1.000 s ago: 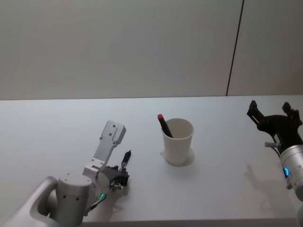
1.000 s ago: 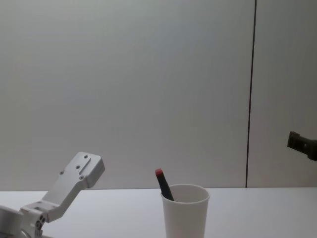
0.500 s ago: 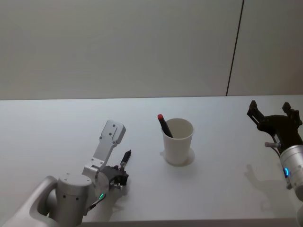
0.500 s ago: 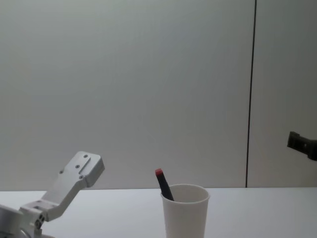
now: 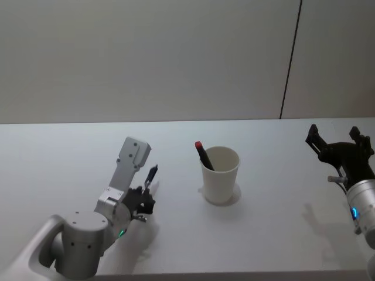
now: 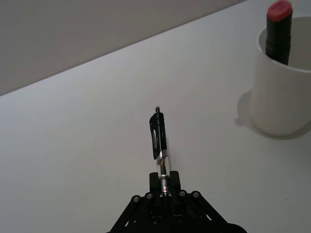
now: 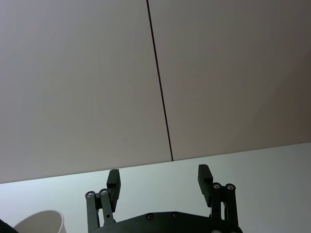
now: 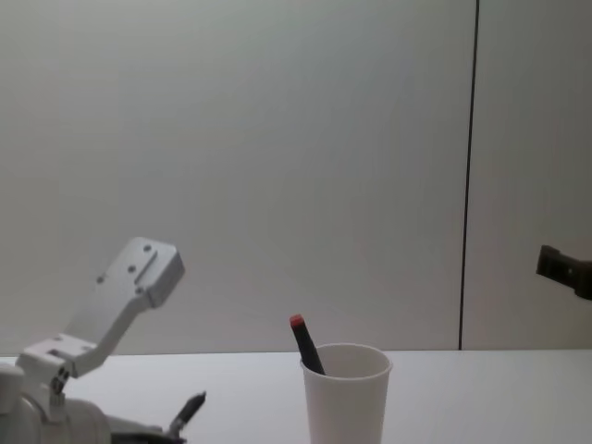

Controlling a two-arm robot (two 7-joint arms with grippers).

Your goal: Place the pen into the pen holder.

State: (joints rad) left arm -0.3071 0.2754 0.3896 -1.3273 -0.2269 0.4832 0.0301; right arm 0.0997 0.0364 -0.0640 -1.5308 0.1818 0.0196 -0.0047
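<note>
White table point(image 5: 263, 234), plain grey wall point(image 5: 146, 58) behind, dark vertical seam point(image 5: 290, 58) at right, red-capped black marker point(image 5: 203, 154) leaning.

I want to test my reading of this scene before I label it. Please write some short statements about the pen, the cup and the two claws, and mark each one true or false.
1. The left claw is shut on a black click pen. True.
2. The white paper cup is empty. False: a black marker with a red cap stands in it, leaning on the rim.
3. The right claw is open and holds nothing. True.
4. The white paper cup lies on its side. False: it stands upright on the white table.
5. The black click pen is inside the white paper cup. False: it is in the left claw, apart from the cup, on the cup's left.
</note>
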